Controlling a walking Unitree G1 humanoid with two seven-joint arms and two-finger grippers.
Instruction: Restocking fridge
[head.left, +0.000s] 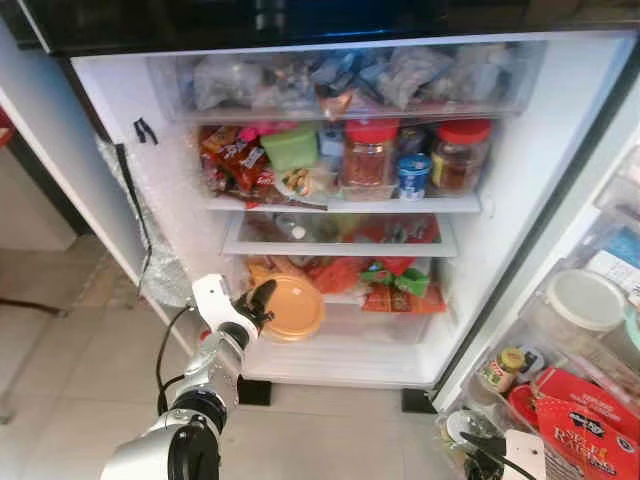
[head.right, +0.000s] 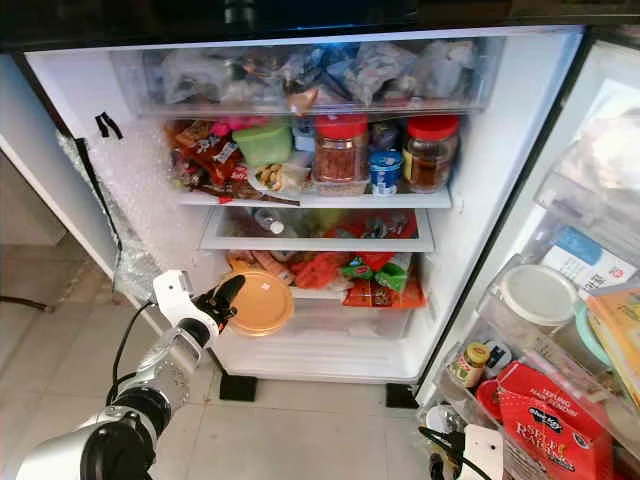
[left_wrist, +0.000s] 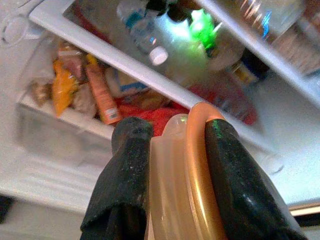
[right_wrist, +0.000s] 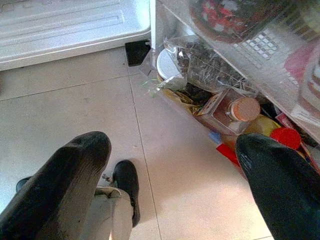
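At the far left the left arm reaches up from the floor side toward the open fridge (head.left: 130, 210). The left gripper (head.left: 262, 300) has its two black fingers (left_wrist: 125, 165) clamped on the tub (head.left: 293, 308), an orange-lidded container held on edge, one finger on the clear body and the other over the lid rim. The tub hangs at the mouth of the lowest shelf (head.left: 350, 345), just in front of the snack packets (head.left: 385, 285) stacked there.

Higher and toward the middle, the upper shelf carries two red-lidded jars (head.left: 369, 155), a green box (head.left: 291, 148) and a small blue cup (head.left: 413, 175) (it looks crowded already).

To the right, the door bins (head.left: 560, 350) hold a white-lidded tub, a small jar and a red packet. The right gripper (right_wrist: 175, 165) hangs low by the door, fingers wide apart over the tiled floor (right_wrist: 75, 110), holding nothing.

The step in hand appears to be placing the tub in the fridge. The next move likely calls for pushing it further in over the bare front part of the lowest shelf, turning it flat, and only then releasing.
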